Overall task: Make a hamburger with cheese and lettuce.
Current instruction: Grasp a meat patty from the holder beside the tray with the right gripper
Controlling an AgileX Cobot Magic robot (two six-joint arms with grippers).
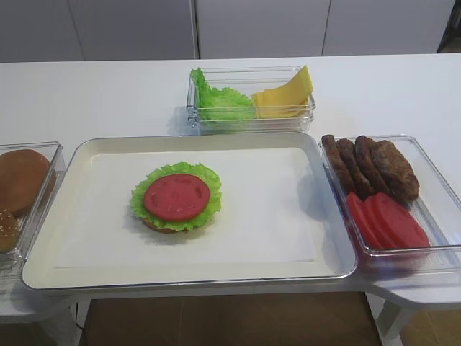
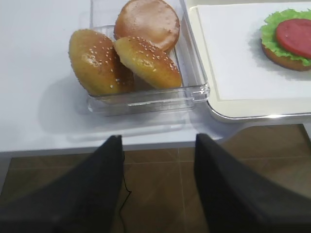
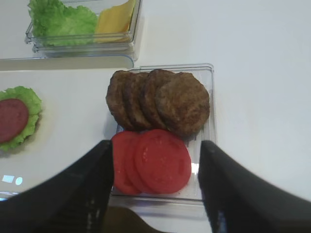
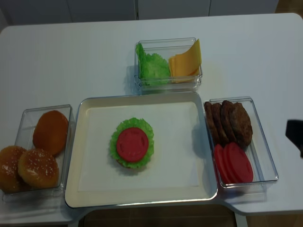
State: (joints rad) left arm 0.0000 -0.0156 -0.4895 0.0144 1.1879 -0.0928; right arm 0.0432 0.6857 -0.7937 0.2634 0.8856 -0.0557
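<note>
The hamburger (image 1: pixel 176 200) sits on the cream tray (image 1: pixel 86 270), left of the tray's middle. As built so far it is a brown bun base, a frilly green leaf over it and one red tomato slice on top; no patty and no cheese lie on it.

Behind the tray's far edge stands a clear bin (image 1: pixel 251 119). The lettuce (image 1: pixel 220 101) fills the left part of that bin, and the cheese (image 1: pixel 286 95) lies in the right part, a stack of pale-yellow squares with one corner sticking up above the rim.

Touching the tray's right edge is a second clear bin (image 1: pixel 439 187). Four dark-brown patties (image 1: pixel 371 167) lean on one another in its far half, and overlapping tomato slices (image 1: pixel 385 220) lie in its near half.

At the tray's left edge a third clear bin (image 4: pixel 26 118) holds three buns (image 4: pixel 35 156): one smooth one at the far end and two seeded ones nearer the table's front.

The right gripper (image 3: pixel 155 184) hangs clear of the patty bin, its dark jaws spread wide with the tomato slices showing between them; it holds nothing. In the realsense high view only a dark piece of it shows, right of the patty bin.

The left gripper (image 2: pixel 158 179) hangs off the front edge of the white table (image 1: pixel 108 94), near the bun bin, jaws parted over the brown floor and holding nothing.
</note>
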